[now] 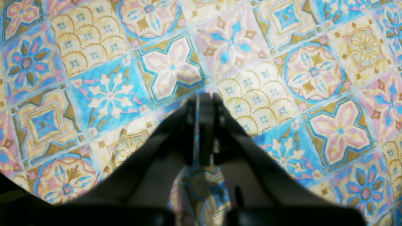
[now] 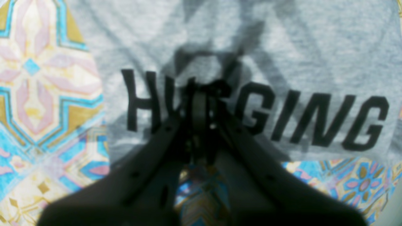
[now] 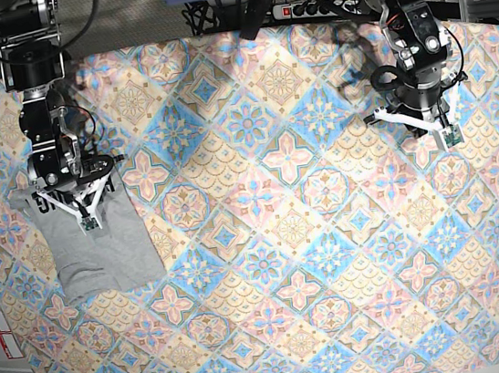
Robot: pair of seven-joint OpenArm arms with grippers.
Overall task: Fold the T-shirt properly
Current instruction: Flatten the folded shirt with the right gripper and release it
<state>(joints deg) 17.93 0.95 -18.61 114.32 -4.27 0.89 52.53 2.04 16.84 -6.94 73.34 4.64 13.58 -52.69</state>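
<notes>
closed black jaws of the right gripper press down on the t-shirt, folded compact at the base view's left. left gripper, pressed together, hangs over the tablecloth; the shirt still lies skewed, so the right arm likely drags it straight.

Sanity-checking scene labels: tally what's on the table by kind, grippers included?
T-shirt (grey, lettered, folded compact): 1
Tablecloth (tile pattern): 1
Grippers: 2, the left gripper over bare cloth, the right gripper on the shirt's lettering, both with jaws together and empty
Total: 4
</notes>
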